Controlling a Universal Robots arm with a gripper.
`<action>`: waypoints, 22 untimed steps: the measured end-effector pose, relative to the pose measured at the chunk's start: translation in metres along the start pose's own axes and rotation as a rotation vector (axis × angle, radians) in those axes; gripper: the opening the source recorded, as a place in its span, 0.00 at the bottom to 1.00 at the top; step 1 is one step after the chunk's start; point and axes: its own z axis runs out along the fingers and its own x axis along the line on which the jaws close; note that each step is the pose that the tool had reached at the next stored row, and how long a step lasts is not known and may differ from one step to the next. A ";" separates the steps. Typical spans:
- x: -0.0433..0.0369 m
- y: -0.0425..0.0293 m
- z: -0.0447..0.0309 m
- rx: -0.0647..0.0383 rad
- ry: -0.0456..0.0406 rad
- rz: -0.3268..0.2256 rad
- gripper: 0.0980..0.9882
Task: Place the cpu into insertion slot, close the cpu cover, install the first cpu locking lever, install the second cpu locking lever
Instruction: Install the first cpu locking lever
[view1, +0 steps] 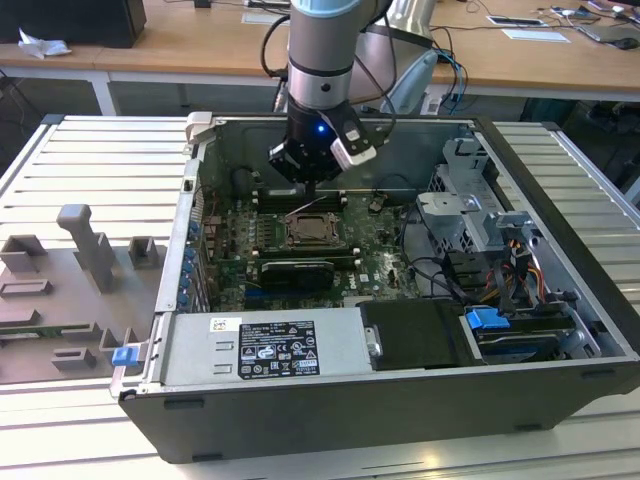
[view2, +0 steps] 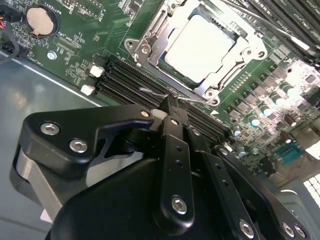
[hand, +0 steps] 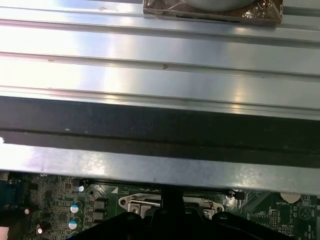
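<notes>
Claw (view1: 306, 190) sits top centre of the exterior view, low inside the open PC case (view1: 560, 270), just above the insertion slot (view1: 312, 231) mid-frame. Second wrist view: cpu (view2: 200, 47) already seated upper centre, cpu cover (view2: 150, 37) down around it; fingers look pinched together with tips on the thin wire locking lever (view2: 160, 92) just below the socket. First wrist view: socket edge (hand: 142, 206) at bottom centre. Judging: lever step in hand; needs a push down, then sideways under its catch.
</notes>
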 end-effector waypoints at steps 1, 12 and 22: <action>-0.0006 0.0004 0.0016 0.000 0.0000 0.000 0.01; -0.0078 0.0028 0.0079 -0.001 -0.0005 0.006 0.01; -0.0134 0.0016 0.0173 -0.001 -0.0011 0.013 0.01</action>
